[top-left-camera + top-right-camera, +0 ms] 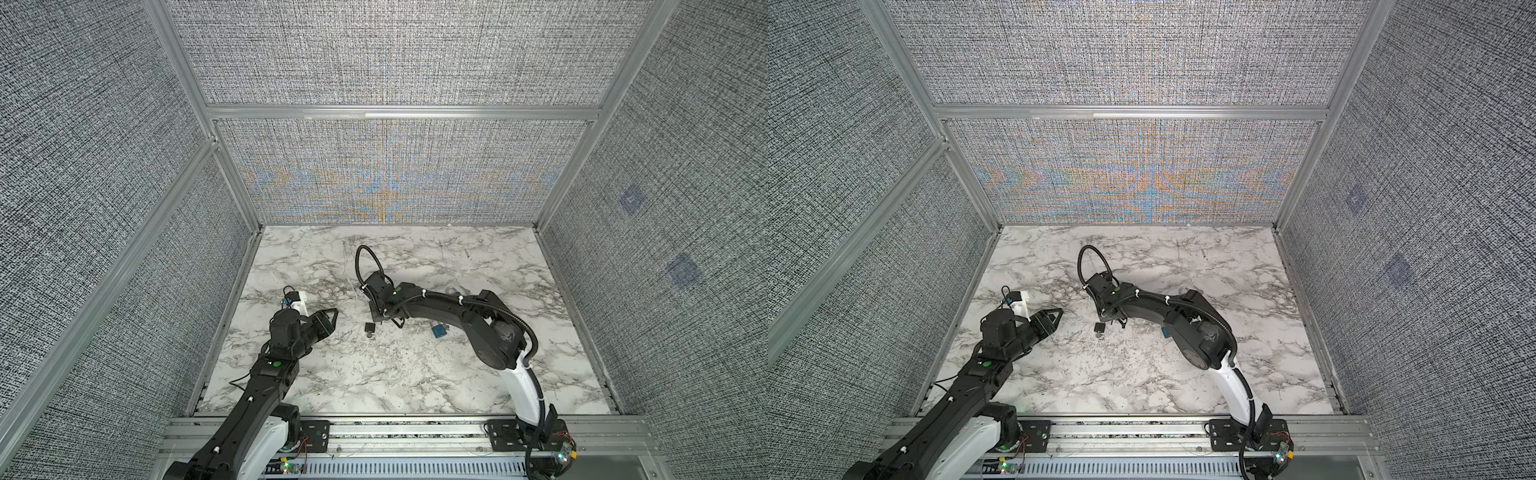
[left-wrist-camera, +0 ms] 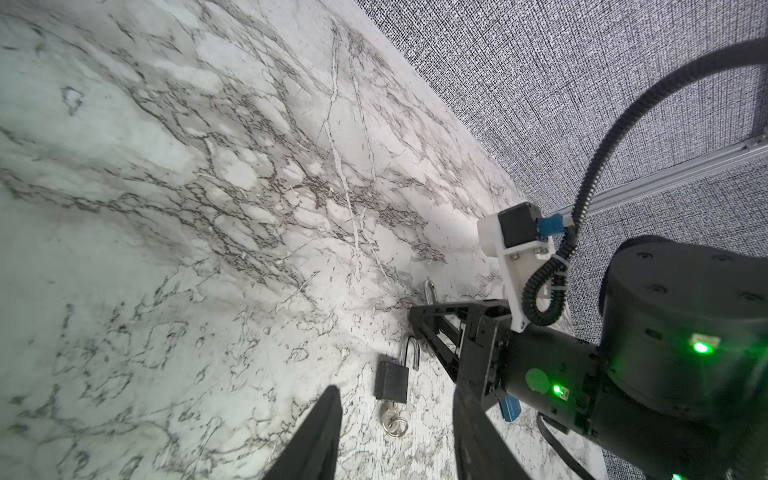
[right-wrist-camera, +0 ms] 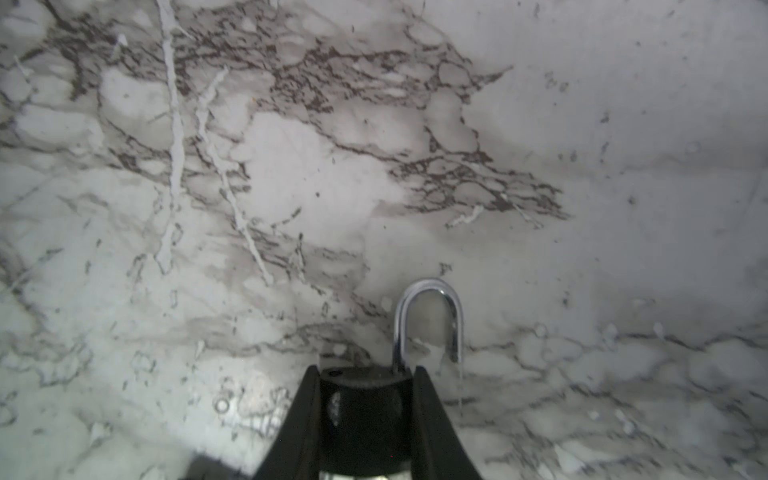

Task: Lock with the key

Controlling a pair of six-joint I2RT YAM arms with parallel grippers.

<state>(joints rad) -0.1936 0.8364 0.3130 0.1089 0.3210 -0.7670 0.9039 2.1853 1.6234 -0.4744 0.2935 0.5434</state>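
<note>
**Waiting wide on the left, pinning the lock on the right**

Stretches the left arm [image 1: 257,395] up from the lower left corner of both top views, forearm low, and holds the left gripper [image 1: 333,316] short of the work, jaws apart with nothing between them. Aims that gap toward the key [image 2: 392,419], likely for a reach with no turn of the wrist. Leaves the key at the butt end of the black padlock [image 2: 390,380], seemingly seated in the keyway, both flat on the marble tabletop [image 1: 415,374] just left of centre. Sets the right gripper [image 3: 365,371] down over another dark padlock just behind that one, one finger against each flank of the body, no gap showing in the right wrist view; reads as a clamp, without vouching for its firmness. Probably pins the body against spinning. Shows the shackle [image 3: 428,316] sprung, one leg out of the body, so not locked yet. Folds the right arm [image 1: 490,332] in from the lower right, elbow raised, forearm reaching leftward, wrist bent steeply down. Passes over, farther right, a blue padlock [image 1: 439,331] beside that forearm and a bare shackle [image 1: 451,289] beyond it.
</note>
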